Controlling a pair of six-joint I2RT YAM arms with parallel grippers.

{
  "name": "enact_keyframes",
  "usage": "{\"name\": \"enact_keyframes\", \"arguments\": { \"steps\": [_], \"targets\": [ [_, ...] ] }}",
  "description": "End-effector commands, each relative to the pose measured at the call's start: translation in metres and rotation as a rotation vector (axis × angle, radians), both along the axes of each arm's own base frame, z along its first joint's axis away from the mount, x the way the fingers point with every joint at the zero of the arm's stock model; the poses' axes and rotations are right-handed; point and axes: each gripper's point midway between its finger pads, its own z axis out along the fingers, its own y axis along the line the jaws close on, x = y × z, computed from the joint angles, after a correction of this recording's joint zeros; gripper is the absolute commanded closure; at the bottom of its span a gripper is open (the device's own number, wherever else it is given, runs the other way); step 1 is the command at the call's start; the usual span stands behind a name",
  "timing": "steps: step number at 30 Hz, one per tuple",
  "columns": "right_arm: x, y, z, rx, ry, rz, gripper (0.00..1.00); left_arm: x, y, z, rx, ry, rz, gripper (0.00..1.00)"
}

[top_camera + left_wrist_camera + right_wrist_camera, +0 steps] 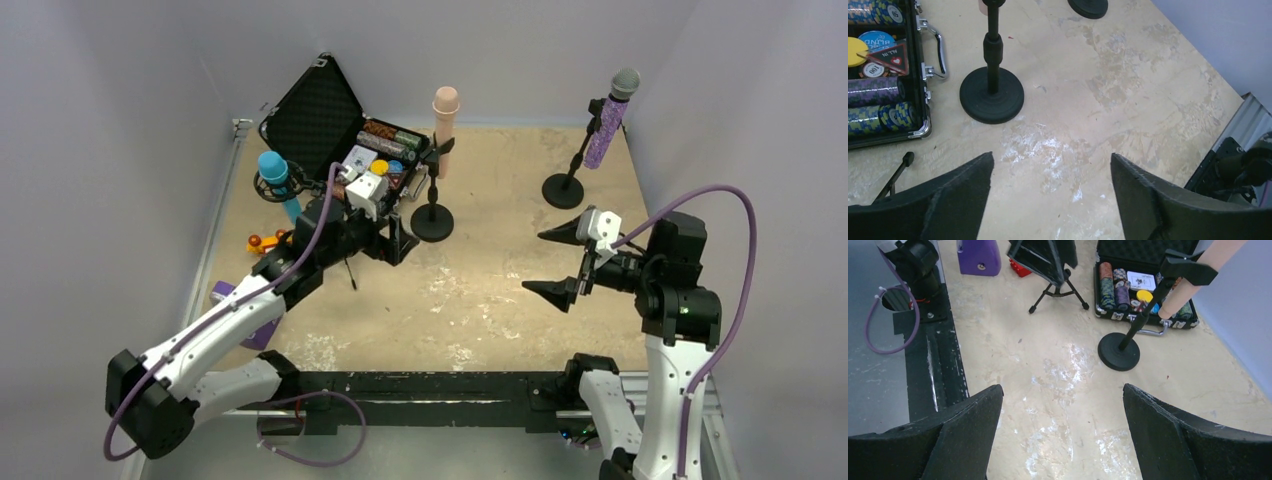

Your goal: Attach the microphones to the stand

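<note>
In the open case (923,80) at the left of the left wrist view, the poker pieces are showing some writing. A red triangle token (888,56) is reading "ALL IN", a blue chip (875,39) is carrying "BLIND" under a smaller word I cannot read, and a white chip (872,70) is showing "100".

The purple microphone (610,115) is sitting in the clip of the far right stand (564,190). The peach microphone (445,112) is sitting in the clip of the middle stand (432,222), and its head is being cut off in the right wrist view. The blue microphone (275,175) is standing in a tripod holder at the left, with its lower end hidden behind the left arm.

The left gripper (1052,157) is hanging spread wide and empty over the table (480,300), near the middle stand's base. The right gripper (1063,390) is likewise spread and grasping nothing.
</note>
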Motion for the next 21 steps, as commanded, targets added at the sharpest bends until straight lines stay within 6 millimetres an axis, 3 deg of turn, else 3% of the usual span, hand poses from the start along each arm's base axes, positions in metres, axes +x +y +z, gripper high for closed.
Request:
{"name": "enact_keyframes", "arguments": {
  "steps": [1, 15, 21],
  "targets": [
    [0.008, -0.004, -0.007, -0.012, -0.014, -0.036, 0.07, -0.035, 0.012, 0.014, -0.054, 0.007, -0.039, 0.04],
    [0.048, -0.032, -0.049, 0.000, 0.010, -0.329, 0.04, -0.097, 0.070, 0.030, -0.037, -0.069, -0.014, 0.01],
    [0.075, -0.054, -0.050, 0.078, 0.066, -0.537, 0.01, -0.110, 0.085, 0.026, -0.038, -0.069, 0.013, 0.01]
  ]
}}
